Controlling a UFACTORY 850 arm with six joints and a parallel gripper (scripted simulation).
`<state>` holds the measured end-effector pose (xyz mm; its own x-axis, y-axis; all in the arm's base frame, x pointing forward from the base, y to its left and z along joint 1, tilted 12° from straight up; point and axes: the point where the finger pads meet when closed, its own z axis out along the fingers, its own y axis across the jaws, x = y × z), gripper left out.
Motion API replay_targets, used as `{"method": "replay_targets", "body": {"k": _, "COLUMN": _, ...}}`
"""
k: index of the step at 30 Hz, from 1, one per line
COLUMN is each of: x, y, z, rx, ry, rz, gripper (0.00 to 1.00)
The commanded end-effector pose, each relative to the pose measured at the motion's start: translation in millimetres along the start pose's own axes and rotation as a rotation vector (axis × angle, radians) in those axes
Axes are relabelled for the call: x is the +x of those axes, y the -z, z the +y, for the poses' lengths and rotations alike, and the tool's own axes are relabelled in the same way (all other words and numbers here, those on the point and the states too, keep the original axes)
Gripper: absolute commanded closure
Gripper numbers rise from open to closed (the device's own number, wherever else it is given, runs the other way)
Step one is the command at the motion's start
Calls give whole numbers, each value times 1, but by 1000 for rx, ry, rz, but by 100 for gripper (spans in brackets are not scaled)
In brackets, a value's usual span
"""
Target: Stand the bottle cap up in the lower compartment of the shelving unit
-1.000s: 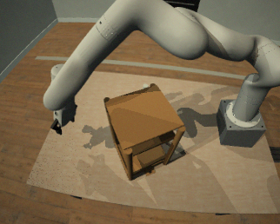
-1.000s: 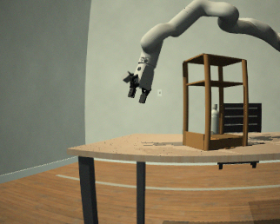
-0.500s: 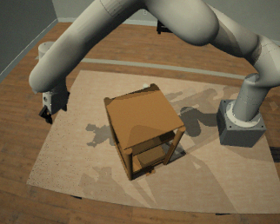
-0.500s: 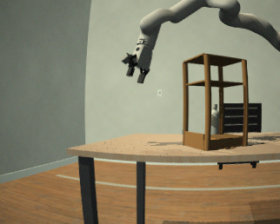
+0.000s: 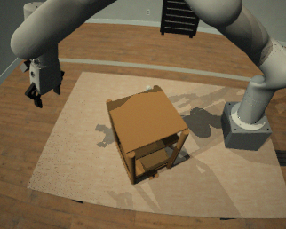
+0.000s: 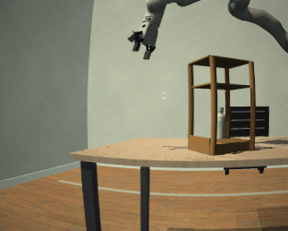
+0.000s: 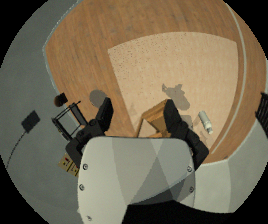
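The pale bottle stands upright on the table just outside the wooden shelving unit, seen through its posts. In the top view only its cap shows past the far edge of the unit's top shelf. In the wrist view the bottle is to the right of the unit. My gripper is open and empty, high above the table and well off to the left of the unit. Its two fingers frame the unit in the wrist view.
The robot's grey base sits on the table to the right of the unit. A black rack stands on the floor beyond the table. The table's left edge lies below the gripper.
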<state>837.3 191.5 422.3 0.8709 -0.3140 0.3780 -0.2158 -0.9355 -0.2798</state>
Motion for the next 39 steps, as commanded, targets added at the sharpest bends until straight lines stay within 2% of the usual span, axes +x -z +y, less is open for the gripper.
{"method": "replay_targets", "body": {"k": 1, "x": 3, "y": 4, "z": 3, "rx": 0, "ry": -7, "rz": 10, "gripper": 0}}
{"method": "replay_targets", "body": {"k": 7, "x": 15, "y": 7, "z": 27, "rx": -18, "ry": -51, "rz": 46, "gripper": 0}}
{"method": "replay_targets", "body": {"k": 9, "x": 15, "y": 7, "z": 27, "rx": -18, "ry": -51, "rz": 46, "gripper": 0}}
{"method": "replay_targets", "body": {"k": 11, "x": 22, "y": 10, "z": 42, "rx": -28, "ry": -77, "rz": 68, "gripper": 0}}
{"method": "replay_targets", "body": {"k": 16, "x": 40, "y": 19, "z": 93, "rx": -57, "ry": -162, "rz": 142, "gripper": 0}}
{"method": "replay_targets", "body": {"k": 21, "x": 55, "y": 34, "z": 160, "rx": -84, "ry": -268, "rz": 234, "gripper": 0}}
{"method": "replay_targets", "body": {"k": 24, "x": 34, "y": 33, "z": 195, "rx": -110, "ry": -314, "rz": 199, "gripper": 0}}
{"method": "replay_targets", "body": {"k": 26, "x": 34, "y": 33, "z": 195, "rx": -110, "ry": -314, "rz": 199, "gripper": 0}}
{"method": "replay_targets", "body": {"k": 33, "x": -33, "y": 33, "z": 277, "rx": -172, "ry": -436, "rz": 111, "gripper": 0}}
{"method": "replay_targets", "body": {"k": 35, "x": -44, "y": 34, "z": 289, "rx": -180, "ry": -454, "rz": 99, "gripper": 0}}
{"method": "replay_targets", "body": {"k": 39, "x": -90, "y": 37, "z": 330, "rx": -212, "ry": -526, "rz": 51, "gripper": 0}}
